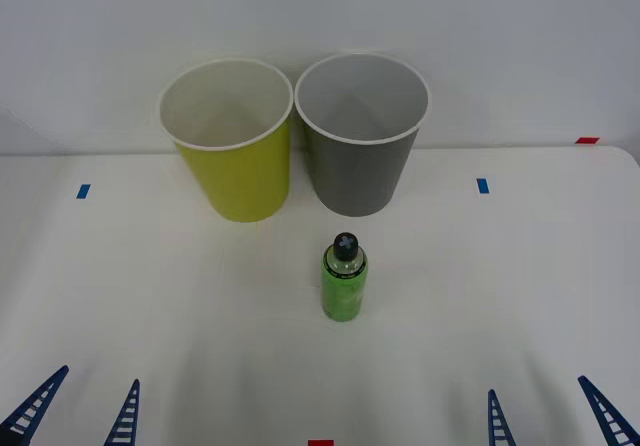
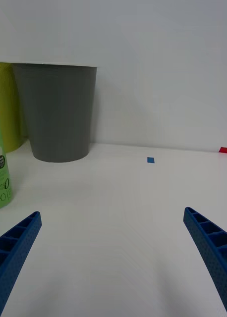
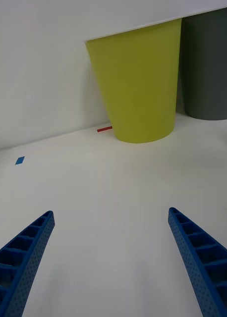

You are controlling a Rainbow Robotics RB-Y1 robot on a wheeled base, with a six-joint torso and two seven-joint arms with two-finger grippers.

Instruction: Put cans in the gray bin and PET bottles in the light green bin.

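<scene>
Both claws wait at the near worktop edge, left claw and right claw spread wide, holding nothing. PET bottle stands upright mid-worktop, ahead and between them. Light green bin and gray bin sit behind, touching. Risk: tall bottle tips if nudged, or lands in the gray bin. White worktop with blue tape marks, plain wall.

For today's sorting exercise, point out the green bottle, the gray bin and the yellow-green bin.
green PET bottle [image 1: 343,288]: front view, label.
gray bin [image 1: 358,178]: front view, outer wall.
yellow-green bin [image 1: 243,180]: front view, outer wall.
</scene>
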